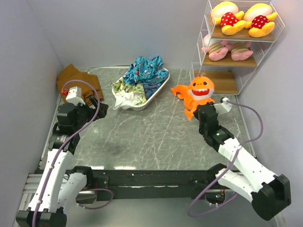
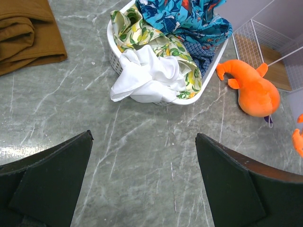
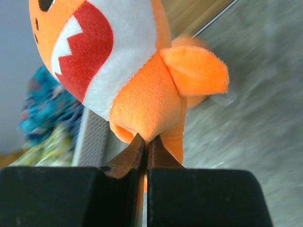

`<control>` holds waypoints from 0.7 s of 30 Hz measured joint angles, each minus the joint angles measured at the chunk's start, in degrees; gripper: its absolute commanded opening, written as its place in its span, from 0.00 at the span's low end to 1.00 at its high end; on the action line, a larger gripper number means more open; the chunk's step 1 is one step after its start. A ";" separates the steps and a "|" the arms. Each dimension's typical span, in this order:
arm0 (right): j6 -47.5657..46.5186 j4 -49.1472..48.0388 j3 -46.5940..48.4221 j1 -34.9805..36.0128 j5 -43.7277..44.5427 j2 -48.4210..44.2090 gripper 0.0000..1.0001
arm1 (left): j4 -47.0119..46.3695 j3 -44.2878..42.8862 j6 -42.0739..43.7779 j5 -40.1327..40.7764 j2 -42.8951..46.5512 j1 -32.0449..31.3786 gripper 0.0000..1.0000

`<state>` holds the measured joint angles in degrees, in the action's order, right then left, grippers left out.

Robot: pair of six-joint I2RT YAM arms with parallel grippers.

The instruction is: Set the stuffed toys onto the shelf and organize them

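My right gripper (image 1: 200,110) is shut on the lower body of an orange shark toy (image 1: 201,89) and holds it upright above the table, in front of the shelf; the wrist view shows the pinch (image 3: 146,139) on the shark (image 3: 142,99). A second orange shark (image 1: 179,91) lies on the table just to its left, and also shows in the left wrist view (image 2: 255,92). The shelf (image 1: 222,82) holds two yellow toys (image 1: 244,19) on its top board and two pink toys (image 1: 227,48) on the middle board; the bottom board is bare. My left gripper (image 1: 96,108) is open and empty (image 2: 143,137) over the table.
A white oval tray (image 1: 152,94) with a blue-patterned cloth heap (image 1: 144,71) stands at the back centre, seen too in the left wrist view (image 2: 112,47). A brown folded cloth (image 1: 75,78) lies at the back left. Grey walls close in on the left, back and right.
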<state>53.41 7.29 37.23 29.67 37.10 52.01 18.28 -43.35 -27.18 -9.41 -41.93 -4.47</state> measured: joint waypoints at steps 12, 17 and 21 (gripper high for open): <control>-18.95 -9.22 -0.44 -25.94 -9.66 3.39 0.00 | 0.00 0.00 0.00 -0.02 -0.02 0.00 0.97; -21.77 -12.74 -0.33 -35.34 -21.40 12.37 0.01 | -0.02 0.00 0.00 -0.02 0.04 0.00 0.97; -22.69 -15.37 0.52 -40.61 -28.04 19.08 0.01 | -0.02 0.00 0.00 -0.04 0.09 0.00 0.97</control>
<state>30.72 -8.08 37.76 -10.94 9.06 71.09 18.26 -43.35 -27.18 -9.45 -41.85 -4.47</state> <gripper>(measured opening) 0.026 0.969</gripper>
